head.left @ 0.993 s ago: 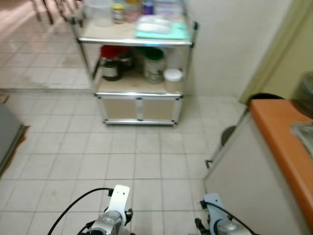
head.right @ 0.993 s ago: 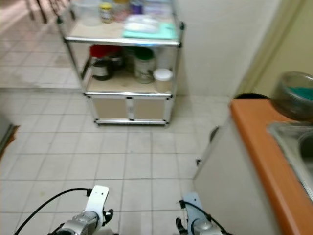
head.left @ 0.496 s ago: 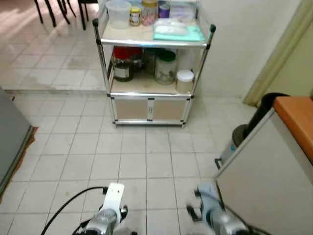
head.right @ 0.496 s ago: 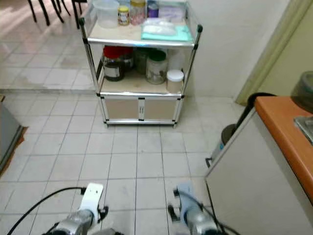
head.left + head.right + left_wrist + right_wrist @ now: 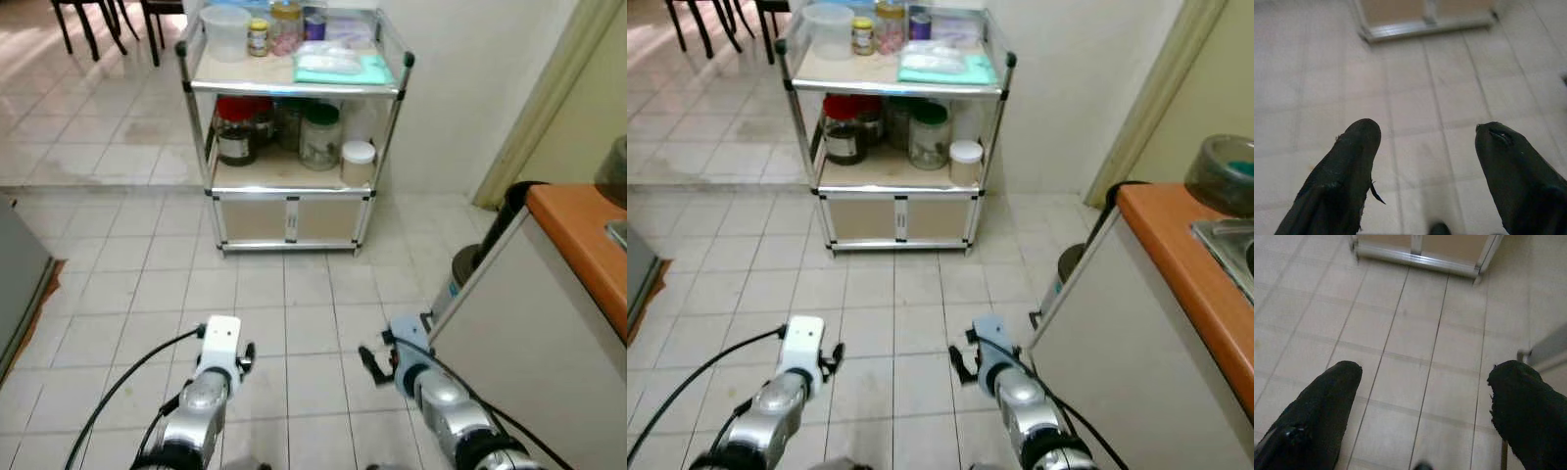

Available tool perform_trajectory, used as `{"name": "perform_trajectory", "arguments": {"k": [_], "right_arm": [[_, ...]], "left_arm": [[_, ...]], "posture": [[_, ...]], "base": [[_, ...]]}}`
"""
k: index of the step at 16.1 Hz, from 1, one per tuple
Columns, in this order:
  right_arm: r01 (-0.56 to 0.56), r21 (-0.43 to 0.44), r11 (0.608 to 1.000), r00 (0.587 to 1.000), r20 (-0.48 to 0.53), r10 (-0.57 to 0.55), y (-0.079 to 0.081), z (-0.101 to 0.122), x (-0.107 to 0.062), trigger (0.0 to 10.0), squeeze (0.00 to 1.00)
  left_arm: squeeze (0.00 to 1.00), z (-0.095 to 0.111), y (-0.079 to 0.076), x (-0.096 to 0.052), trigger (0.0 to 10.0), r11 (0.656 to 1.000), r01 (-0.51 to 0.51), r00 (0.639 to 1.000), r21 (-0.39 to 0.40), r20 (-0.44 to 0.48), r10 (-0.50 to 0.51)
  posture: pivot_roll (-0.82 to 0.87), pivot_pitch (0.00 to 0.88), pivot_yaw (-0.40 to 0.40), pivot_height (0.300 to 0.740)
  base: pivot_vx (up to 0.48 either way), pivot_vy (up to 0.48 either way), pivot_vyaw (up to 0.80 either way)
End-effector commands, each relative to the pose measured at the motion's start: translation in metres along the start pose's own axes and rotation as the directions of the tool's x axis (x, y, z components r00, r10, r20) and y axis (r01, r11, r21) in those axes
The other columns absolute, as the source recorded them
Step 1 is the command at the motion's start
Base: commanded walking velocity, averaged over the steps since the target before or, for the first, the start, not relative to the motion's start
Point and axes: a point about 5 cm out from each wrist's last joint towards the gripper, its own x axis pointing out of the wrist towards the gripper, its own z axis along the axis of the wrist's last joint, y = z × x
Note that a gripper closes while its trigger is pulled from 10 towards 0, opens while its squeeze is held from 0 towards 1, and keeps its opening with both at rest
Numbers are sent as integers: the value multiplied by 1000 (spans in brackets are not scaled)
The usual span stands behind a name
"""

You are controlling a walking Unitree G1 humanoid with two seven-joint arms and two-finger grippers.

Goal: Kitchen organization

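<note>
Now both arms are raised toward the shelf cart.

Since a second ago the view has swung left and the cart (image 5: pixel 294 127) sits at twelve o'clock, jars (image 5: pixel 320 135) on its middle shelf. The left gripper (image 5: pixel 1422 156) and right gripper (image 5: pixel 1422 396), fingers spread and empty, have lifted over the floor tiles (image 5: pixel 294 304); an approach seems underway, the cart well apart.
</note>
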Motion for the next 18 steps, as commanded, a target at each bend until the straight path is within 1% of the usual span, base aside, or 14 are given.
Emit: {"name": "perform_trajectory", "arguments": {"k": [1, 2, 4, 5, 6, 7, 8, 10, 11, 12, 13, 14, 15, 18], "right_arm": [[19, 8, 1000, 999, 49, -19, -7, 8, -1, 10000, 0], [33, 34, 999, 995, 98, -36, -10, 11, -5, 10000, 0], [43, 48, 998, 989, 138, -49, -10, 10, -10, 10000, 0], [55, 65, 996, 980, 185, -67, -12, 10, -17, 10000, 0], [90, 60, 994, 972, 211, -101, -16, 11, -23, 10000, 0], [106, 70, 992, 966, 228, -120, -18, 11, -28, 10000, 0], [106, 90, 990, 962, 241, -125, -17, 10, -33, 10000, 0], [120, 136, 983, 963, 226, -149, -16, 4, -38, 10000, 0], [130, 160, 978, 960, 226, -165, -15, 3, -40, 10000, 0], [134, 164, 977, 960, 225, -169, -14, 3, -41, 10000, 0], [134, 168, 977, 959, 225, -170, -14, 3, -42, 10000, 0], [137, 189, 972, 959, 222, -178, -13, 3, -43, 10000, 0], [160, 202, 966, 955, 216, -203, -15, 2, -44, 10000, 0], [155, 204, 966, 959, 205, -198, -17, 1, -44, 10000, 0]], "left_arm": [[0, 13, 3, 0, 10000, 998, -55, 995, 32, 90, 51], [0, 16, 2, -4, 10000, 997, -30, 992, 68, 123, 21], [0, 18, -1, -14, 10000, 993, 42, 981, 114, 186, -63], [0, 19, -1, -23, 10000, 986, 74, 970, 147, 219, -106], [0, 17, 2, -27, 10000, 993, 79, 974, 93, 206, -97], [0, 18, 6, -31, 10000, 996, 64, 973, 65, 219, -77], [0, 17, 9, -34, 10000, 998, 45, 973, 46, 223, -54], [0, 10, 11, -38, 10000, 999, 3, 975, 48, 222, -14], [0, 10, 9, -40, 10000, 997, 11, 973, 77, 228, -29], [0, 10, 10, -41, 10000, 997, 12, 975, 73, 222, -28], [0, 10, 10, -41, 10000, 998, 10, 976, 57, 216, -22], [0, 11, 10, -40, 10000, 999, 33, 980, 23, 195, -37], [0, 14, 7, -39, 10000, 997, 71, 979, 10, 190, -72], [0, 19, 2, -39, 10000, 993, 115, 973, -38, 205, -105]], "posture": [[-43, 0, 8, 740], [-51, 0, 16, 740], [-66, 0, 36, 740], [-71, 0, 39, 740], [-69, 0, 38, 740], [-68, 0, 37, 740], [-68, 0, 37, 740], [-71, 1, 40, 740], [-72, 0, 44, 740], [-74, 0, 46, 740], [-74, 0, 46, 740], [-71, 3, 45, 740], [-69, 5, 48, 740], [-69, 5, 50, 740]], "base": [[0, 0, 0], [0, 0, 0], [0, 0, -603], [0, 0, -800], [0, 0, -800], [0, 0, -800], [0, 0, -800], [0, 0, -800], [0, 0, -800], [0, 0, -800], [0, 0, -800], [0, 0, -800], [0, 0, -781], [0, 0, -781]]}}
